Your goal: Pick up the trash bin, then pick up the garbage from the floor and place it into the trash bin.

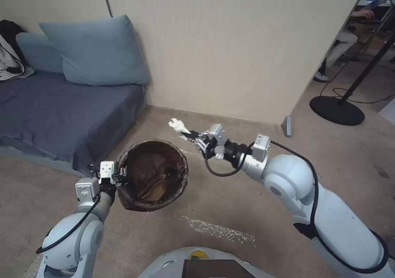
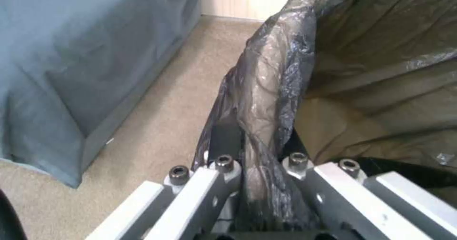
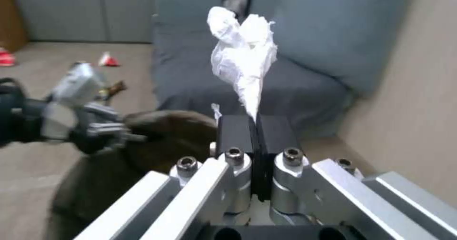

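The trash bin (image 1: 153,175), lined with a crinkled dark bag, hangs above the carpet with tan paper (image 1: 155,186) inside. My left gripper (image 1: 121,173) is shut on its near-left rim; in the left wrist view the bag-covered rim (image 2: 266,90) is pinched between the fingers of the left gripper (image 2: 255,154). My right gripper (image 1: 191,136) is just right of and beyond the bin, shut on a white crumpled scrap of garbage (image 1: 177,124). The right wrist view shows the scrap (image 3: 242,54) sticking up from the shut right gripper (image 3: 257,125), with the bin (image 3: 166,127) below it.
A blue-grey sofa (image 1: 53,113) with a cushion (image 1: 96,51) stands left of the bin. A beige wall (image 1: 230,43) ends in a corner at the right, beside a black stand base (image 1: 337,110). Red packets (image 3: 108,59) lie on the far carpet.
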You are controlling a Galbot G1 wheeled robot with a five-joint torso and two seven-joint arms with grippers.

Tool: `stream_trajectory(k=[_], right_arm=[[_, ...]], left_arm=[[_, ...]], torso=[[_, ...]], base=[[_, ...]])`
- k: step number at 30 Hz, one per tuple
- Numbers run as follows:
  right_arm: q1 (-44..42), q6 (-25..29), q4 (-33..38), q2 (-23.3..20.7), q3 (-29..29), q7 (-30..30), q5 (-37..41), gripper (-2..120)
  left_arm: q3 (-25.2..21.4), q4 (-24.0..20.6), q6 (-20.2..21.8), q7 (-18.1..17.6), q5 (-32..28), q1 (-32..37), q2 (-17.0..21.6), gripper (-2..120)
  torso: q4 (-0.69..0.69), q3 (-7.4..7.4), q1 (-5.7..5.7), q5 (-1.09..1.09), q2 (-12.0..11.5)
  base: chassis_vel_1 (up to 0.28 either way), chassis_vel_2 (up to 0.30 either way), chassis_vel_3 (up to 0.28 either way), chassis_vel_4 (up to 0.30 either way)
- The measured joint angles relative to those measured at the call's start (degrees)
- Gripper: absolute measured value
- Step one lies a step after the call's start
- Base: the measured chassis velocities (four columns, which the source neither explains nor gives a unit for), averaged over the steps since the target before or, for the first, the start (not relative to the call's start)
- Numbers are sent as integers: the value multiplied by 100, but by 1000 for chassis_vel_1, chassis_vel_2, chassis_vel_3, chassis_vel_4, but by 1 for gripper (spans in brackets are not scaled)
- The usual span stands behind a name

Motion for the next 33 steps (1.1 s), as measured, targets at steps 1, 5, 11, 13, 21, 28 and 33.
stream_trajectory(k=[1, 5, 11, 13, 21, 28, 33], right_arm=[[0, 0, 0, 0, 0, 0, 0, 0], [378, -84, -65, 136, -643, 74, -1, 0], [807, -185, -170, 250, -1388, 199, 2, 0], [925, -209, -192, 244, -1545, 232, 28, 0], [1131, -385, -184, 269, -1913, 386, 201, 0], [1188, -538, -212, 261, -1994, 420, 218, 0], [1086, -553, -139, 207, -1816, 432, 259, 0]], left_arm=[[0, 0, 0, 0, 0, 0, 0, 3], [24, 3, 38, 42, 46, -14, 12, 3], [15, -6, 74, 137, 69, -23, 34, 3], [9, -10, 74, 149, 67, -24, 36, 3], [9, 14, 80, 171, 23, -28, 22, 3], [-5, -4, 79, 162, -38, -38, 16, 3], [-11, -12, 80, 162, -46, -34, 12, 3]], torso=[[0, 0, 0, 0, 0], [1, 0, 0, 0, 0], [1, 0, 0, 0, 0], [0, 0, 0, 0, 0], [0, 0, 0, 0, 0], [0, 0, 0, 1, 0], [0, 0, 0, 1, 0]], base=[[0, 0, 0, 0], [0, 0, 0, 0], [0, 0, 0, 0], [0, 0, 0, 0], [0, 0, 0, 0], [0, 0, 0, 0], [0, 0, 0, 0]])
